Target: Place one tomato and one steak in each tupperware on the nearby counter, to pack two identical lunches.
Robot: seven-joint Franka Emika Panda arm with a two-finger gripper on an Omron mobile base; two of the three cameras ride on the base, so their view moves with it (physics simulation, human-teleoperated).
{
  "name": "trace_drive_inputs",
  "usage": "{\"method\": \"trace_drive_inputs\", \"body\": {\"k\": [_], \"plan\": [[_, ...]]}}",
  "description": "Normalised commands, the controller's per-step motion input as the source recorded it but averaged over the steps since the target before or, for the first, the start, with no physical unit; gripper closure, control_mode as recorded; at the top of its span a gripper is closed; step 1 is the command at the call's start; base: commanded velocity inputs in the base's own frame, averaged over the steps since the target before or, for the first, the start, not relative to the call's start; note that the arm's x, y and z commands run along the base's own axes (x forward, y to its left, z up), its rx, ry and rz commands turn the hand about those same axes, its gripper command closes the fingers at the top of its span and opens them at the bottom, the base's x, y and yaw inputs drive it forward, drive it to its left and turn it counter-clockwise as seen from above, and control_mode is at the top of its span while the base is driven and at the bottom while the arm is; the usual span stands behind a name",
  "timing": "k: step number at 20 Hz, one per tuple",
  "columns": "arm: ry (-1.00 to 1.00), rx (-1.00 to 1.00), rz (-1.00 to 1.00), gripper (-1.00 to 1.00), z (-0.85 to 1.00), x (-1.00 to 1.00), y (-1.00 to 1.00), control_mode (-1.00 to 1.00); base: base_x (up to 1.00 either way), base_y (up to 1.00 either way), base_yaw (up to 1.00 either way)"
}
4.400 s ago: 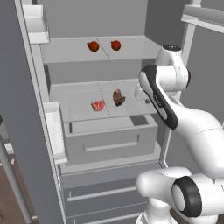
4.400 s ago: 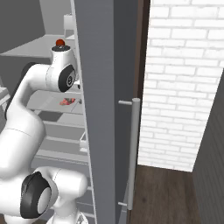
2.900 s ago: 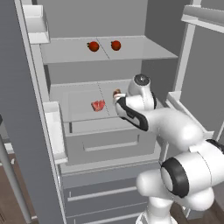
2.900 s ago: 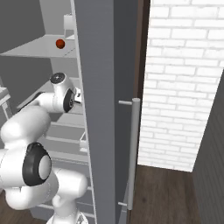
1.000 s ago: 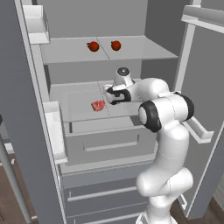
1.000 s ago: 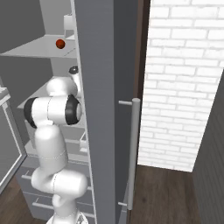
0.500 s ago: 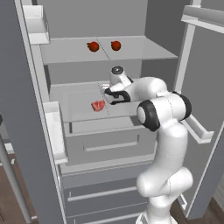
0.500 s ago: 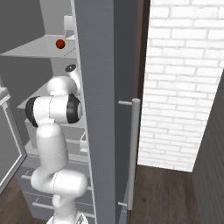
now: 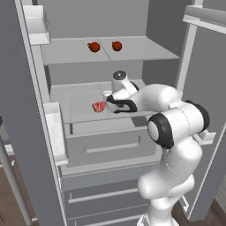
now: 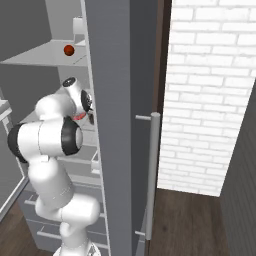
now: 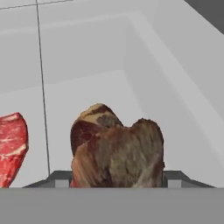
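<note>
Scene: an open fridge [image 9: 66, 145] with shelves; the white arm reaches into the middle shelf, in the centre of the left base view.
Step in hand: taking the brown steak [image 11: 116, 153] from the middle shelf [image 9: 75, 103], as I judge it.
Pincer: the pincer [image 9: 107, 99] is partly closed around the brown steak. In the hand view the meat sits between the two dark tips at the bottom of the frame and seems to touch both, so I judge that it is gripped.
Brown steak: low centre of the hand view, standing a bit upright, with a pale fatty patch on its upper left.
Red steak: the red steak [image 9: 99, 106] lies on the same shelf, just to the left of the pincer in the left base view, and at the left edge of the hand view. It is apart from the brown one.
Tomatoes: two tomatoes [image 9: 94, 47] sit on the upper shelf, upper centre of the left base view, near each other.
How to do it well: lift the meat straight up a little first, then draw the arm back slowly, so that it does not knock the red steak or catch on the shelf above.
Risk: the meat is soft and uneven, so it can slip.
Writing: no brand, label or text can be read anywhere.
</note>
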Motion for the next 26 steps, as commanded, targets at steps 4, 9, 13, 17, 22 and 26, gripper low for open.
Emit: {"method": "trace_drive_inputs", "body": {"k": [4, 9, 13, 17, 22, 26], "plan": [[-0.12, 0.04, 0.01, 1.0, 0.14, -1.0, 0.0, -1.0, 0.0, 0.0, 0.0], [0.0, 0.1, 0.05, 1.0, 0.38, -1.0, 0.0, -1.0, 0.0, 0.0, 0.0], [0.0, 0.07, 0.11, 1.0, 0.57, -1.0, 0.0, -1.0, 0.0, 0.0, 0.0], [-0.08, 0.0, 0.07, 1.0, 0.78, -1.0, 0.0, -1.0, 0.0, 0.0, 0.0], [-0.09, 0.0, 0.04, 1.0, 0.94, -1.0, 0.0, -1.0, 0.0, 0.0, 0.0], [-0.1, 0.03, 0.08, 1.0, 0.92, -1.0, -0.03, -1.0, 0.0, 0.0, 0.0]]}}
